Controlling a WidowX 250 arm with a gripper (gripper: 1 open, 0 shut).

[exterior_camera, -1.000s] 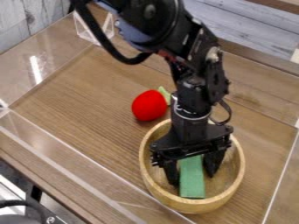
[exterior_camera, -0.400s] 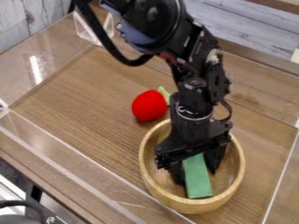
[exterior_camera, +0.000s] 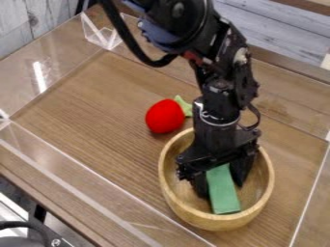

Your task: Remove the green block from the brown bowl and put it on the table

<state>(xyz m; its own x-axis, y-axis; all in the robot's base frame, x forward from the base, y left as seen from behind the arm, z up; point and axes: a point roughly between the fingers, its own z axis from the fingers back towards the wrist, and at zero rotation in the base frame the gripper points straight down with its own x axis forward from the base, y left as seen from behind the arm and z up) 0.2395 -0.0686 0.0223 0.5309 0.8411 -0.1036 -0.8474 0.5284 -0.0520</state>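
Observation:
The green block (exterior_camera: 226,194) lies flat inside the brown bowl (exterior_camera: 178,204), which sits near the front right of the table (exterior_camera: 91,106). My gripper (exterior_camera: 215,167) points straight down into the bowl. Its black fingers (exterior_camera: 191,170) are closed on the far end of the block. The block's near end shows past the fingers, resting on the bowl's floor.
A red strawberry-shaped toy (exterior_camera: 164,116) lies on the table just behind the bowl to the left. Clear acrylic walls (exterior_camera: 45,63) run around the table's edges. The black arm (exterior_camera: 194,39) reaches in from the back.
The bowl and the green block have shifted slightly to the right. The gripper stays low in the bowl with its jaws closed on the block.

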